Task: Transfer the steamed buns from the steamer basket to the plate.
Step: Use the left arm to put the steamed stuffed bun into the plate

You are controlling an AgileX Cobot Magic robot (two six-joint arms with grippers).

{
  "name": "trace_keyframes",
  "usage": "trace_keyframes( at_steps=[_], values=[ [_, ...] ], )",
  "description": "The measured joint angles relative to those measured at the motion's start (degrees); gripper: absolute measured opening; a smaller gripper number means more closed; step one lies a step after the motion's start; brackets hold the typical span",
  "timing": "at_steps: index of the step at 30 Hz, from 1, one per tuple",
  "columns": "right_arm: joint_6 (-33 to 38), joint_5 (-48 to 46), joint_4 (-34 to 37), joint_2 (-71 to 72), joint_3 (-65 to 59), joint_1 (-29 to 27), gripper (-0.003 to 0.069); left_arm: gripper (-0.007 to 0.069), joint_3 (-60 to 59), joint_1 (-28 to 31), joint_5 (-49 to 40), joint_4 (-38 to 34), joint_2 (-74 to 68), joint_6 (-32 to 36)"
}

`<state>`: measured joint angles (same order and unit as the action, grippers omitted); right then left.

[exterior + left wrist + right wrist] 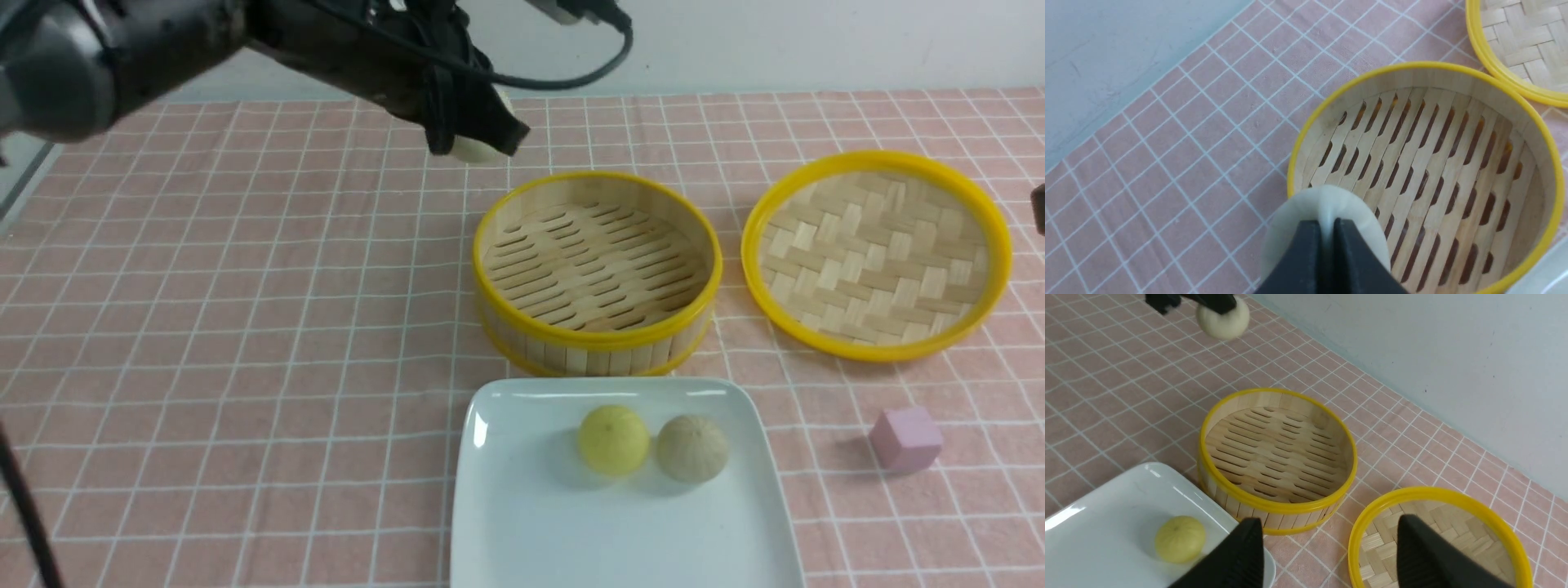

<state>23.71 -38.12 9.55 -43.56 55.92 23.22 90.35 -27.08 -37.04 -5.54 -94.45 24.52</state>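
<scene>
Left gripper (1327,228) pinches a pale bun (1290,220) in the air near the basket (596,339), right gripper (1329,522) hangs with jaws wide apart.

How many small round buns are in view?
3: light yellow bun and beige-grey bun on the white square plate; pale bun in the left gripper. None seem hidden.

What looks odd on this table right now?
The pale bun in the left gripper looks squashed: the jaws nearly meet, pinching it into a crease. A pink cube sits stray beside the plate.
</scene>
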Motion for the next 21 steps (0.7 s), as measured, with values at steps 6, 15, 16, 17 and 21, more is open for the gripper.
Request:
trace_keyframes(
  at_steps=[6,15,16,17,21],
  values=[
    [0.0,0.57,0.0,0.0,0.0,0.0,0.0442,0.003,0.0,0.05,-10.26,-4.07,6.2,0.0],
    [0.0,0.8,0.0,0.0,0.0,0.0,0.0442,0.003,-10.0,0.0,-21.26,-16.54,6.47,5.92],
    [0.0,0.8,0.0,0.0,0.0,0.0,0.0442,0.003,-12.47,0.0,-20.57,-17.59,6.18,7.01],
    [0.0,0.8,0.0,0.0,0.0,0.0,0.0442,0.003,-14.56,0.0,-19.58,-18.36,5.71,7.85],
    [0.0,0.8,0.91,0.0,0.0,0.0,0.0442,0.003,-21.66,0.0,-13.92,-22.42,2.56,12.29]
  ],
)
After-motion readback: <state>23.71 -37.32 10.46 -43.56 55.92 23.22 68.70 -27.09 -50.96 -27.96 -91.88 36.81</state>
